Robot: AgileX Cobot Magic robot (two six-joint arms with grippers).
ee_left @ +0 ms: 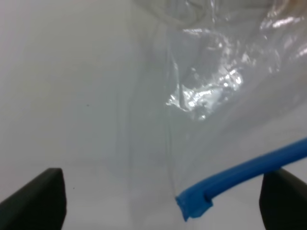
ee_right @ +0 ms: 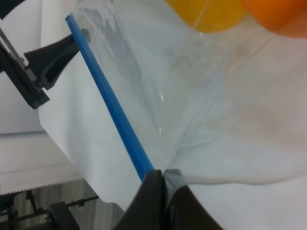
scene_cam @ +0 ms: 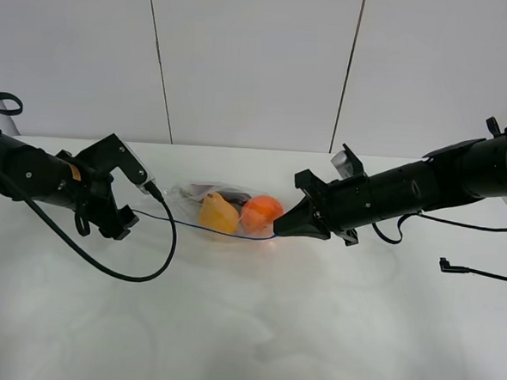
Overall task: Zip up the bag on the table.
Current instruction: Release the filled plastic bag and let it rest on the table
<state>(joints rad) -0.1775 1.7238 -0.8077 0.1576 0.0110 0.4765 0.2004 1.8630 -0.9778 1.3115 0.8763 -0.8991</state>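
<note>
Bag (scene_cam: 226, 210) lies mid-table (scene_cam: 244, 336). Right gripper (ee_right: 163, 191) pinches one end of the strip (ee_right: 115, 115); left gripper (scene_cam: 139, 202) gapes wide around the other end, unclamped. Sliding now would likely drag the unanchored bag rather than seal it.

The clear bag (scene_cam: 187, 200) has a blue strip (ee_right: 109, 103) and shows a yellow item (scene_cam: 218, 214), an orange item (scene_cam: 262, 211) and a dark item (scene_cam: 225, 193), on the white counter (scene_cam: 245, 327).
</note>
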